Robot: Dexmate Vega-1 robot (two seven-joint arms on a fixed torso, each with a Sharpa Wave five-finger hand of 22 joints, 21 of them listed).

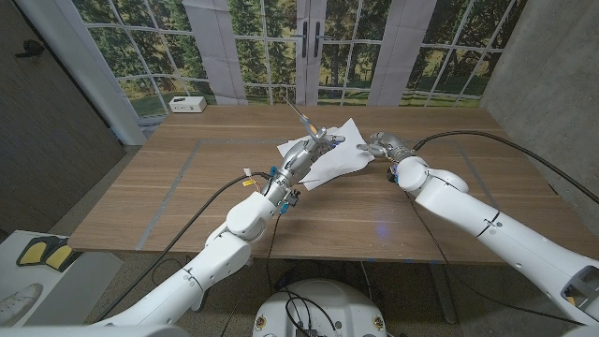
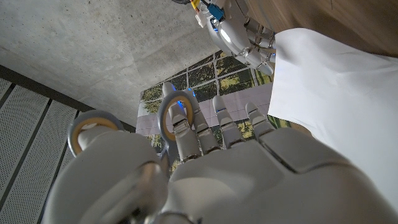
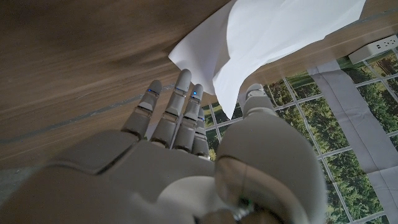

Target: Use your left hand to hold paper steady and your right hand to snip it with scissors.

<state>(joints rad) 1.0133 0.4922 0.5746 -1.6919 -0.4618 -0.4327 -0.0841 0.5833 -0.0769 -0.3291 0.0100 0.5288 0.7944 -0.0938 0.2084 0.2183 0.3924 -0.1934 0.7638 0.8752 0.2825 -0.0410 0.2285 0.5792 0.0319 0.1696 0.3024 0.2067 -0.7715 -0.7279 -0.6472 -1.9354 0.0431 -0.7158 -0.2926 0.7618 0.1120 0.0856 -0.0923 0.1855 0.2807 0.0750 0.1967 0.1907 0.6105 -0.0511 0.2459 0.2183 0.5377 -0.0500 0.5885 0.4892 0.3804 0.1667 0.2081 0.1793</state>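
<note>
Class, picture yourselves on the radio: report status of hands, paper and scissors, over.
Left hand grips scissors, blades raised. Right hand at paper edge, hold unclear. Paper lies on table. Nothing blocking.

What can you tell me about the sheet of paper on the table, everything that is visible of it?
The paper is white, thin and creased, with one corner curling upward. It lies on the wooden table toward the far side, between both hands. The right hand reaches its right edge, fingers at or under the raised edge in the right wrist view. The left hand is over its left part; contact is unclear.
</note>
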